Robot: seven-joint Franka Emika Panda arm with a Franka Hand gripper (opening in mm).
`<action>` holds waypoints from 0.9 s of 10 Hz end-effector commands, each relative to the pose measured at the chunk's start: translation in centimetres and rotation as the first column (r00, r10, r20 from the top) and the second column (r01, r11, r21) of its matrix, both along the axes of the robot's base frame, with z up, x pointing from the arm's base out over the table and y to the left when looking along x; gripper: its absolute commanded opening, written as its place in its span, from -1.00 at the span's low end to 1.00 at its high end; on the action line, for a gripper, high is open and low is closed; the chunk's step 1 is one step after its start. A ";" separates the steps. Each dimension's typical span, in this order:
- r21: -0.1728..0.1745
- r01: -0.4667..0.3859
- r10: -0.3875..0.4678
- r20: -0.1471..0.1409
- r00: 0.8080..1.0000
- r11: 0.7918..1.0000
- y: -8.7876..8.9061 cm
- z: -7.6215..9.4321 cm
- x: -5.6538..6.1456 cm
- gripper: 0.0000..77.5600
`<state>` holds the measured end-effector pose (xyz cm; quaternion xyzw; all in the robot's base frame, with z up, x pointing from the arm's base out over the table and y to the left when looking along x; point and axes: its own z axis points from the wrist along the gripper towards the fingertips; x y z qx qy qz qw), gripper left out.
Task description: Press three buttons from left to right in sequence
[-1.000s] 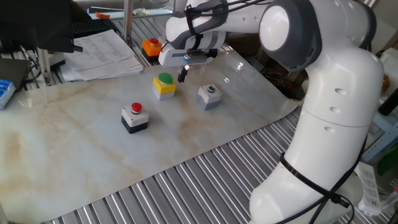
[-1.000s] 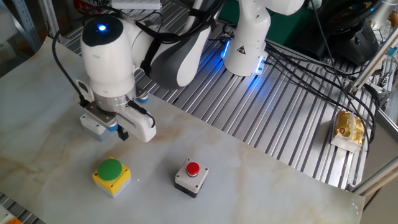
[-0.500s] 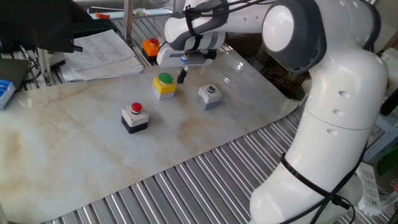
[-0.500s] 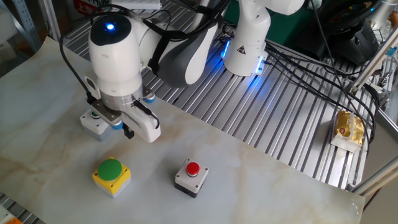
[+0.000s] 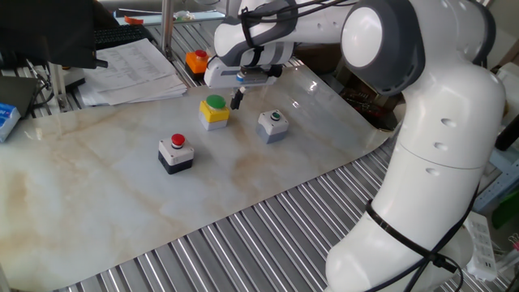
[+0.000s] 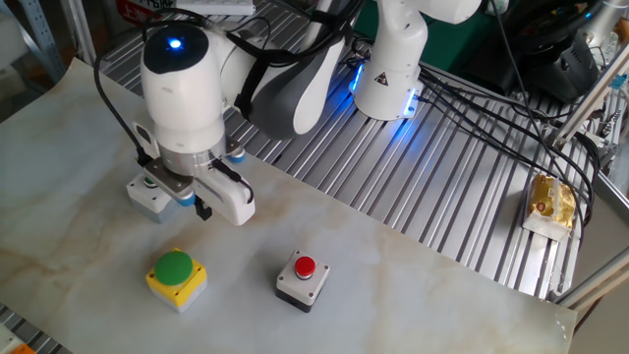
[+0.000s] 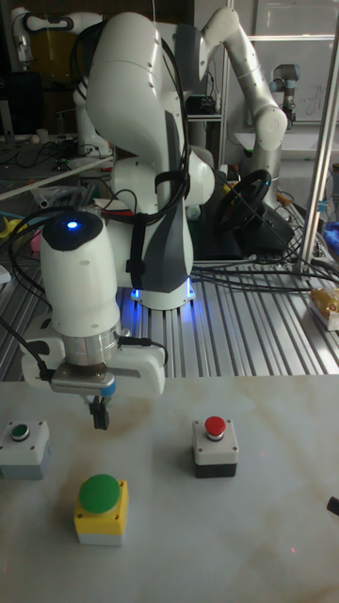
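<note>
Reaching over the marble-patterned table top (image 5: 97, 186), the Franka arm (image 5: 422, 122) bends forward and holds its gripper (image 7: 98, 413) pointing straight down. In the tall fixed view we see the dark fingertips hanging above the table surface, behind the green button on the yellow box (image 7: 100, 508) and to the side of the small dark-green button on the grey box (image 7: 23, 447). The fingers look like one narrow dark piece there, and they touch each other; they hold nothing that we can see. In one fixed view the gripper (image 5: 237, 99) stands between the yellow box (image 5: 214, 111) and the grey box (image 5: 273, 125), a little behind both, and it touches none of them. The red button on the white-topped black box (image 5: 175, 152) sits apart from the gripper, nearer to the front edge of the table.

In the other fixed view the wrist, with a blue light on top, hides a part of the grey box (image 6: 147, 196), while the yellow box (image 6: 177, 279) and the red-button box (image 6: 301, 279) are free to see. Behind the yellow box in one fixed view an orange box with a red button (image 5: 197, 61) stands on the ribbed metal surface (image 5: 268, 235), near a stack of papers (image 5: 134, 69). A second robot arm (image 7: 250, 85) stands behind in the tall fixed view.
</note>
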<state>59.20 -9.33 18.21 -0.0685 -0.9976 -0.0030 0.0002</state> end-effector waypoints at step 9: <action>-0.023 -0.187 0.188 0.037 0.981 0.982 0.0 0.2 0.1 -0.97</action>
